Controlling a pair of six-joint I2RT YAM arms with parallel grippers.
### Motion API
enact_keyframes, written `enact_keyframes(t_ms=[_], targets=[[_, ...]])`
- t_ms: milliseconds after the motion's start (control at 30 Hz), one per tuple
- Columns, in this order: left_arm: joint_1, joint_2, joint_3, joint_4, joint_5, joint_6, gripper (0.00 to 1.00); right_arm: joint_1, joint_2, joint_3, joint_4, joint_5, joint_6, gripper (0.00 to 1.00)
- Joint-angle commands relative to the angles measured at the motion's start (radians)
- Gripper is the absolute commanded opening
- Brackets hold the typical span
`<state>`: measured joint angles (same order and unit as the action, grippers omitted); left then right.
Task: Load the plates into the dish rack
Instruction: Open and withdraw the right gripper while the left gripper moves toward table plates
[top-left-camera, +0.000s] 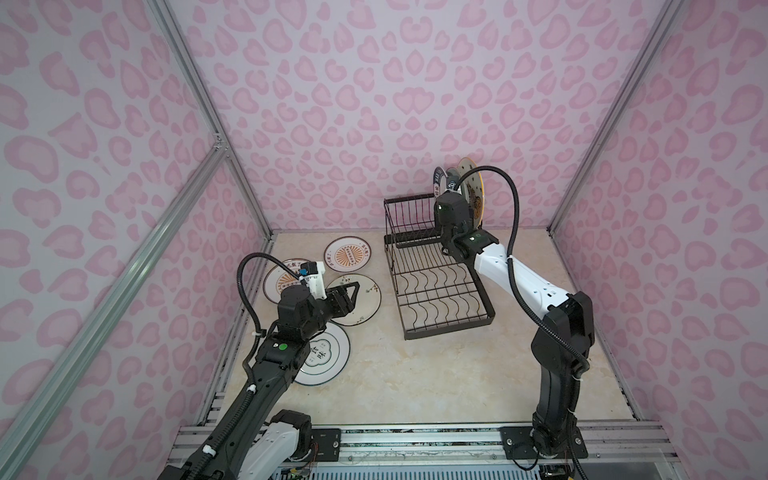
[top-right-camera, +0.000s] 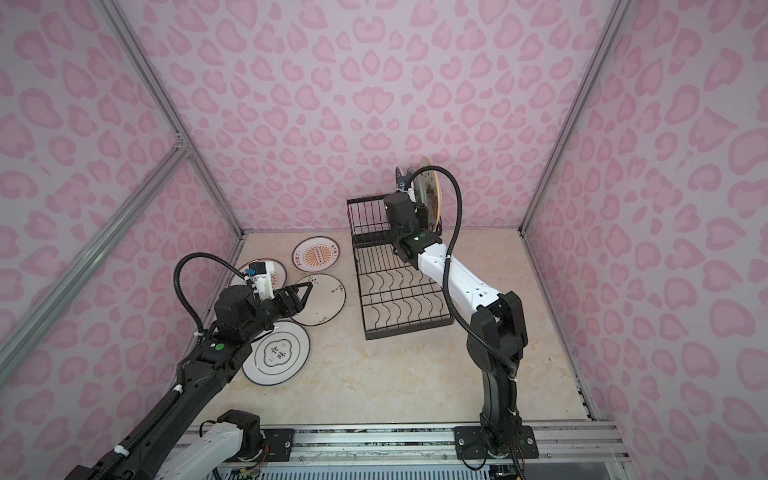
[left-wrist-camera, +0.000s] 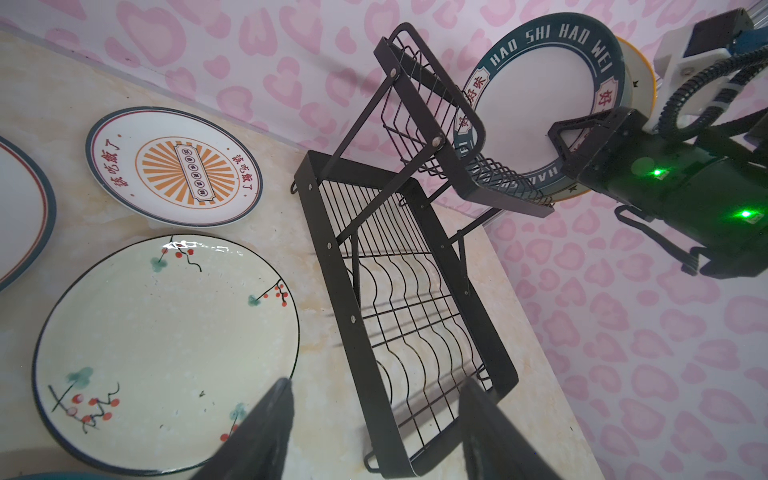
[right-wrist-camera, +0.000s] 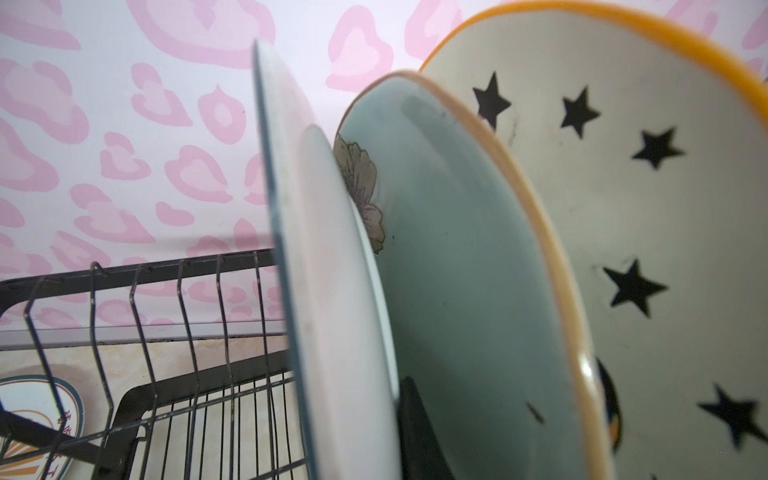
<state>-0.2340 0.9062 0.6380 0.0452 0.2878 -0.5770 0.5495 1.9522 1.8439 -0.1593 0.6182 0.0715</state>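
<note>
- Closest, my left end effector (top-left-camera: 354, 297) hung apart, empty, over the flat cream branch plate (top-left-camera: 370, 302).
- Right end effector (left-wrist-camera: 579, 133) at the navy-lettered plate (left-wrist-camera: 540, 83): grip I couldn't tell.

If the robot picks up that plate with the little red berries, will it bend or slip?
The berry plate looks like glazed ceramic, so probably stiff, not bendy, but breakable if dropped. Its shiny glare hints it's slippery. It lies flat on the table, so getting under its edge could be tricky.
</note>
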Motion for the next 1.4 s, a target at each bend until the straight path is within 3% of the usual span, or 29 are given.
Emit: enact_keyframes(t_ms=[0,567,767,1100,1367], targets=[[0.000,-0.004,0.010,-0.012,-0.014,-0.001,0.66,0.002,-0.006,-0.003,-0.008,-0.008,0.011,0.18],[0.001,0.005,0.010,-0.008,-0.045,-0.024,0.70,0.009,-0.101,-0.039,0.037,-0.045,-0.006,0.32],[0.000,0.007,0.012,-0.004,-0.033,-0.023,0.70,0.010,-0.171,-0.066,0.074,-0.115,-0.001,0.46],[0.001,0.033,0.027,-0.005,-0.018,-0.018,0.70,0.010,-0.371,-0.262,0.217,-0.159,0.020,0.66],[0.002,0.068,0.030,-0.010,-0.058,-0.031,0.70,-0.023,-0.532,-0.516,0.292,-0.162,0.049,0.69]])
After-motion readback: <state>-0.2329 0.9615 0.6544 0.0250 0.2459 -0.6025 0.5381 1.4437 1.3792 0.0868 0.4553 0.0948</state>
